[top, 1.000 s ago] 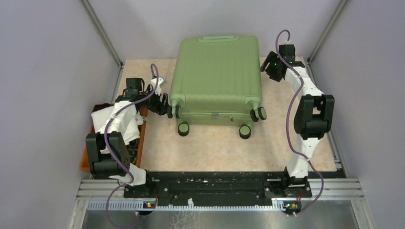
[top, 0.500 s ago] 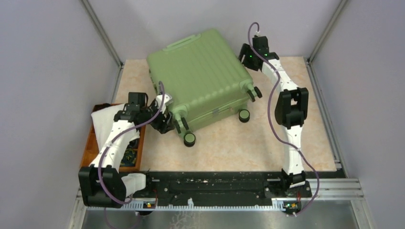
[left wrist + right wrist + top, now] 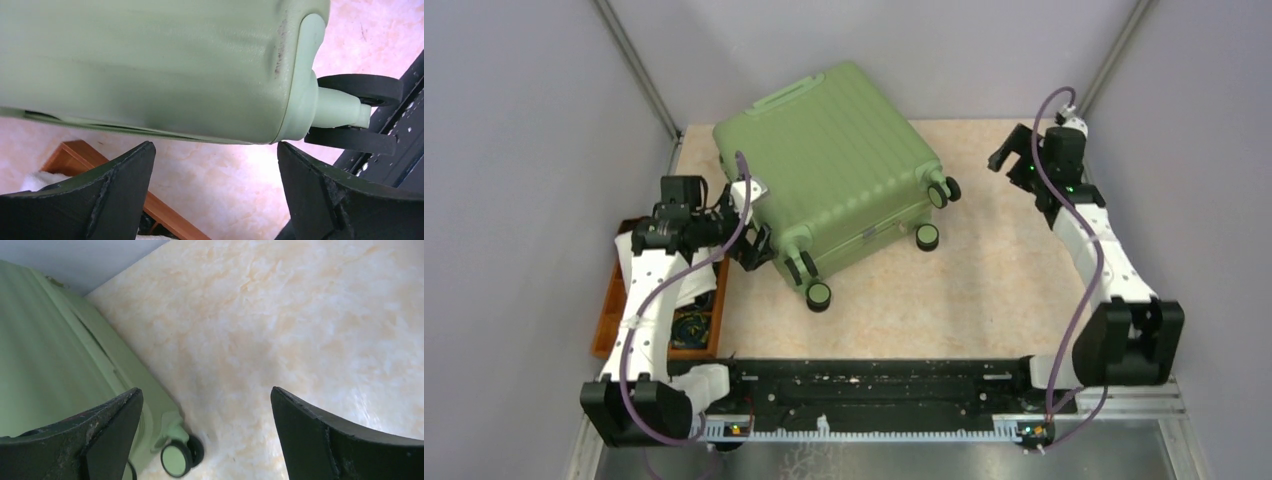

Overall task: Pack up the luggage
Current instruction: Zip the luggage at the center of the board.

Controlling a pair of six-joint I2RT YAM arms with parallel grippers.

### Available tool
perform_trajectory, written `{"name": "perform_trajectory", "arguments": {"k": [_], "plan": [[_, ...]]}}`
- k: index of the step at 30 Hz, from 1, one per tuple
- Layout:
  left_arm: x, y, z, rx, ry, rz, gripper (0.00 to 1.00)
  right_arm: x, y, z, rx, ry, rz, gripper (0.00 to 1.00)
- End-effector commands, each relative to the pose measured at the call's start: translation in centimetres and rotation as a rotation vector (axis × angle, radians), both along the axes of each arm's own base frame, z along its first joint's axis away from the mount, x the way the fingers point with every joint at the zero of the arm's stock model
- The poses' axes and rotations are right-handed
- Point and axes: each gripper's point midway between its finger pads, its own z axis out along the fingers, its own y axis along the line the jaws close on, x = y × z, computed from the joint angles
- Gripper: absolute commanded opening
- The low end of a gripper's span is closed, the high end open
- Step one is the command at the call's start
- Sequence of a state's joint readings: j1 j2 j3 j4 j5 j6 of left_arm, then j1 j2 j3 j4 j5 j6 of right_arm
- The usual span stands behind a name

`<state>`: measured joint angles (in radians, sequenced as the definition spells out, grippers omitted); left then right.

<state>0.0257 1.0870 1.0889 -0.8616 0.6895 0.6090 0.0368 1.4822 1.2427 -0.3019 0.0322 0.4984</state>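
Top view first: the big light-green ribbed hard-shell suitcase [image 3: 829, 170] lies closed and flat on the marbled beige surface [image 3: 1004, 290]. It's skewed toward the back-left corner with its wheels pointing to the near side. The left end effector [image 3: 757, 247] sits right at its near-left corner. The right end effector [image 3: 1014, 155] is well apart from it, over on the far right. An orange wooden tray [image 3: 607, 315] with a white cloth [image 3: 629, 250] in it sits at the left edge.

Left wrist view: jaws spread wide and gripping nothing, with the shell's corner and a black wheel [image 3: 360, 90] just ahead.

Right wrist view: jaws wide apart too, only bare surface between them, suitcase off to the left.

My guess is the shell is stiff, slick and way too wide to pinch across. Shoving the corners or grabbing the green top handle [image 3: 792, 92] or the seam edge looks like the way in. Lying flat, it'll probably slide if nudged.
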Motion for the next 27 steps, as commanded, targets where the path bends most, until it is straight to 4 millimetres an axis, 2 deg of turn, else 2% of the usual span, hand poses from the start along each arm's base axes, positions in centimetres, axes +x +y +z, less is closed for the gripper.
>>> {"name": "perform_trajectory", "arguments": {"k": [1,3,7,10,13,16,20,23,27], "plan": [[-0.5,-0.2,2.4,0.095,-0.116,-0.218,0.99,-5.2,0.9,0.2,0.029,-0.070,0.078,0.99],[-1.1,-0.1,3.5,0.161,-0.197,-0.310,0.99,-8.4,1.6,-2.2,0.052,-0.026,0.104,0.99],[-3.1,-1.4,5.8,0.223,-0.373,-0.542,0.98,-13.0,4.1,-3.0,0.081,-0.058,0.188,0.93],[-5.2,-3.5,5.5,0.248,-0.398,-0.709,0.98,-15.3,7.1,-3.7,0.060,-0.052,0.289,0.88],[-6.1,-4.7,4.1,0.315,-0.400,-0.815,0.98,-16.9,10.5,-4.8,0.072,-0.040,0.427,0.84],[-6.3,-5.9,3.3,0.380,-0.440,-0.892,0.98,-17.9,12.9,-5.4,0.049,-0.039,0.532,0.82],[-7.0,-7.5,2.1,0.477,-0.480,-1.023,0.98,-18.2,15.4,-4.9,0.022,-0.126,0.634,0.80],[-7.4,-8.0,0.3,0.567,-0.450,-1.125,0.98,-17.4,16.8,-3.8,0.035,-0.215,0.691,0.79],[-6.7,-8.2,-1.0,0.654,-0.452,-1.191,0.98,-15.9,17.8,-4.1,-0.004,-0.210,0.735,0.79]]}}
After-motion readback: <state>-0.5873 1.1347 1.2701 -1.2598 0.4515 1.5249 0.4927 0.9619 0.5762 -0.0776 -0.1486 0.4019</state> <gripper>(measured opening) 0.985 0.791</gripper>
